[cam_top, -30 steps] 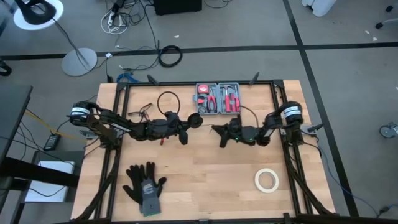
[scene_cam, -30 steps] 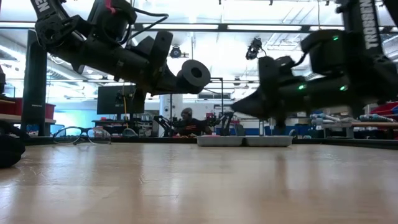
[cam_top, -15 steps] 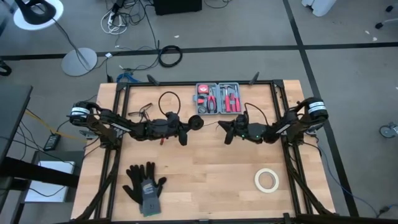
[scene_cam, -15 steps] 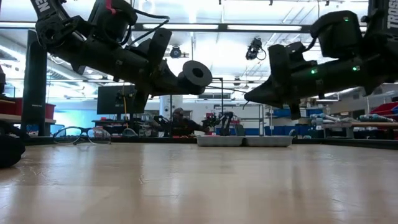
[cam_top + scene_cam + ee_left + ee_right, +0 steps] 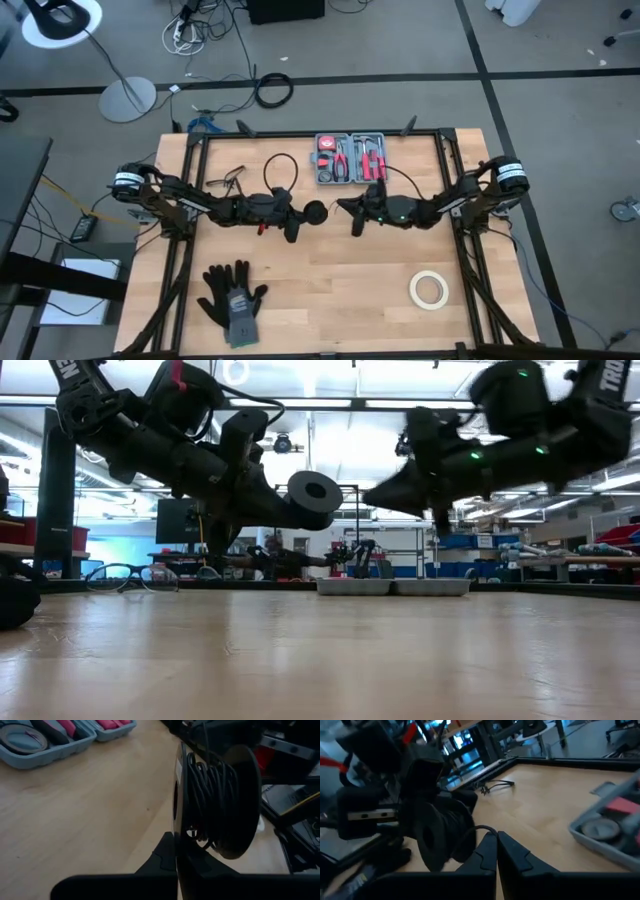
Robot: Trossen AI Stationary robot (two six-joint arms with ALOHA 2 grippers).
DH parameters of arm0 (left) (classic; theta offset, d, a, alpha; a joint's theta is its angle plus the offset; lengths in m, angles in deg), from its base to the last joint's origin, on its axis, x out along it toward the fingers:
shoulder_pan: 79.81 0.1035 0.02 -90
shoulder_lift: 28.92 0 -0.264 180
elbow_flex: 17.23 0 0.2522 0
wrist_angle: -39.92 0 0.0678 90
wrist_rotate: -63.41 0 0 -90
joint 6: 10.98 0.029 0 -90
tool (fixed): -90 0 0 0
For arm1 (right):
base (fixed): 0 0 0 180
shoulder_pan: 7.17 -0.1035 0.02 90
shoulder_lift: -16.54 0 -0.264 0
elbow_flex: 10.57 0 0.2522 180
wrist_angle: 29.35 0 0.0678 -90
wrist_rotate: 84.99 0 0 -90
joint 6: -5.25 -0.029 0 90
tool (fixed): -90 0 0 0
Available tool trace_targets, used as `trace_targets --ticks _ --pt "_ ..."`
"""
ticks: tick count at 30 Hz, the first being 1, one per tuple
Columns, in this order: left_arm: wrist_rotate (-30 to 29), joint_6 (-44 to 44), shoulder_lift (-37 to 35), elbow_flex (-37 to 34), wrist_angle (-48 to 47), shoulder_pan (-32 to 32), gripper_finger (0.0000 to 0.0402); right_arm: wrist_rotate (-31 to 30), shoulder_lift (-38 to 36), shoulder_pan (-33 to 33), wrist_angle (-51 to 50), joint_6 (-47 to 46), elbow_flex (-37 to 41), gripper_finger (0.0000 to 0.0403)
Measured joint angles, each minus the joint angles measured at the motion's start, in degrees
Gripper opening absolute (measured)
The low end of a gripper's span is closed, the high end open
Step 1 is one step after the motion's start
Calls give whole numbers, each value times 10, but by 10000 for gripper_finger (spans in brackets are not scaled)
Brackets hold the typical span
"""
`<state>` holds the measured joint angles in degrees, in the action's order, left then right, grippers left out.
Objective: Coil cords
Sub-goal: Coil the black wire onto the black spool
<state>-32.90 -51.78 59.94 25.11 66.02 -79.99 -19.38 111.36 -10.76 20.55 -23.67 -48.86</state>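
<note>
The cord is a thin black wire wound on a round black spool (image 5: pixel 315 211), which my left gripper (image 5: pixel 303 212) is shut on above the table's middle. The spool also shows in the low view (image 5: pixel 314 492) and in the left wrist view (image 5: pixel 220 800), with many turns of wire between its two flanges. My right gripper (image 5: pixel 345 207) is just right of the spool and shut on the wire's free stretch (image 5: pixel 470 831). My left gripper holds the spool by its rim at one flange (image 5: pixel 176 815); the fingers hide the exact spot. The fingers lie about level and point toward the table's right. The spool stands on edge, one face toward the near side, lifted clear of the table. My right gripper pinches the thin wire (image 5: pixel 485 829) between its two fingertips, a short way from the spool. The fingers point toward the table's left, at the spool. The wire runs in a short curve from the fingertips to the spool, clear of the table.
A grey tool case (image 5: pixel 350 158) lies at the far edge behind the grippers. Glasses (image 5: pixel 228 180) lie at the far left. Black gloves (image 5: pixel 233 292) lie at the near left and a white tape roll (image 5: pixel 429 289) at the near right.
My right gripper has swung out toward the table's right edge, then back toward the spool, and has risen. My left gripper has tipped and carried the spool slightly down and toward the near edge.
</note>
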Motion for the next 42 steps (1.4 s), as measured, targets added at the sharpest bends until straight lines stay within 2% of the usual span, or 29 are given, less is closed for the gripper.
trace_targets --ticks 7,13,17,23,29,42 --pt "-22 0 0 0 -14 0 0 23 0 8 -166 70 -130 0" --pt "-76 3 0 0 -19 0 0 61 0 19 -315 101 -237 0" --pt "-117 14 0 0 -16 0 0 66 3 21 -409 103 -289 0" --pt "-145 31 0 0 28 0 0 84 19 20 -410 110 -306 2" --pt "-164 32 0 0 27 1 0 96 34 20 -359 111 -307 8" --pt "-163 31 0 0 83 1 0 97 35 23 -336 123 -307 21"
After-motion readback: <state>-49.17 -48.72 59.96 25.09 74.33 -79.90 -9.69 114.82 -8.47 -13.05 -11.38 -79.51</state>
